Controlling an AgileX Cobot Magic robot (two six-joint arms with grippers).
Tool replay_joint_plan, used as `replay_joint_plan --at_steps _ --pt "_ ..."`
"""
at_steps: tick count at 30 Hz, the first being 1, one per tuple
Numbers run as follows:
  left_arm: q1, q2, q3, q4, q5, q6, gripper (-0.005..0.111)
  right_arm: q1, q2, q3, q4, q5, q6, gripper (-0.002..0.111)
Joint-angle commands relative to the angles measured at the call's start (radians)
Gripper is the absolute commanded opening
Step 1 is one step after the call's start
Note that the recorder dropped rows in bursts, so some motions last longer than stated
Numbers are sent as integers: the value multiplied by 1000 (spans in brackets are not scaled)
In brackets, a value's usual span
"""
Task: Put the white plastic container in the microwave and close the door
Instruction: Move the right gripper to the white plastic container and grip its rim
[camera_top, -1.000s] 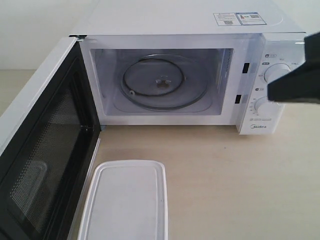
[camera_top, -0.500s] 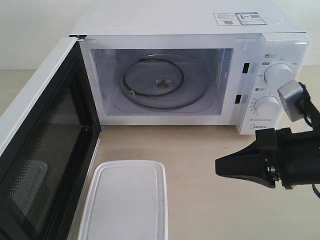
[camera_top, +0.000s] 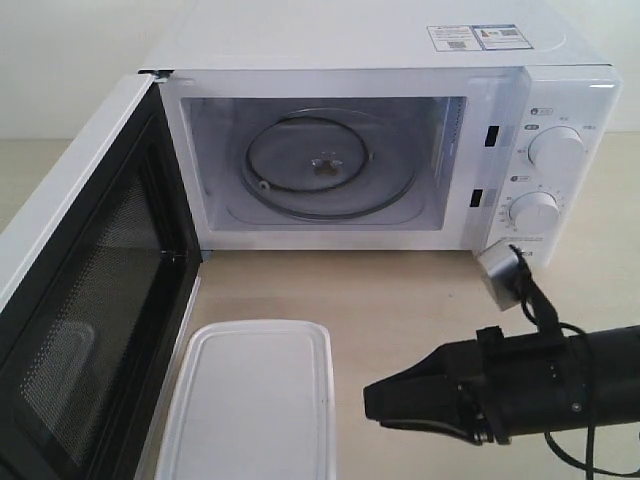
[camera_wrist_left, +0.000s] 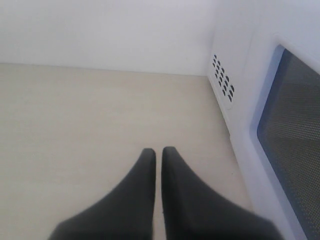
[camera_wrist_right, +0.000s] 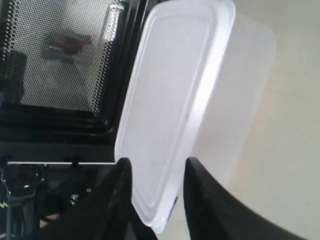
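The white plastic container (camera_top: 250, 400) lies lid-up on the table in front of the open door (camera_top: 90, 300). The microwave (camera_top: 330, 40) stands behind it, its cavity showing the glass turntable (camera_top: 320, 165). My right gripper (camera_top: 372, 398) hovers low, just right of the container and pointing at it. In the right wrist view the right gripper (camera_wrist_right: 157, 162) is open, with the container (camera_wrist_right: 170, 100) and its near corner showing between the fingers and nothing gripped. My left gripper (camera_wrist_left: 158, 150) is shut and empty above the table beside the door's outer face (camera_wrist_left: 295, 140). It is outside the exterior view.
Two round dials (camera_top: 555, 150) sit on the microwave's right panel. The door stands swung out to the left, close alongside the container's left edge. Vent holes (camera_wrist_left: 222, 80) mark the microwave's left side. Bare tabletop (camera_top: 430, 300) lies between the microwave front and my right arm.
My right arm has come down from beside the dials and moved left, low over the table, toward the container. Container, door and microwave have not moved.
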Motion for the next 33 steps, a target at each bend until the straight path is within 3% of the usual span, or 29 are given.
replay_joint_plan --at_steps 1,16,21,29,33 --pt "4 -2 4 -1 3 -8 4 23 94 -19 7 20 -87 37" --pt "4 -2 4 -1 3 -8 4 28 190 -98 7 57 -67 36" --pt "4 -2 4 -1 3 -8 4 137 192 -159 7 -20 32 36" --pt "4 -2 4 -1 3 -8 4 211 192 -202 7 -215 130 36" --pt "4 -2 4 -1 3 -8 4 232 192 -217 7 -212 135 36"
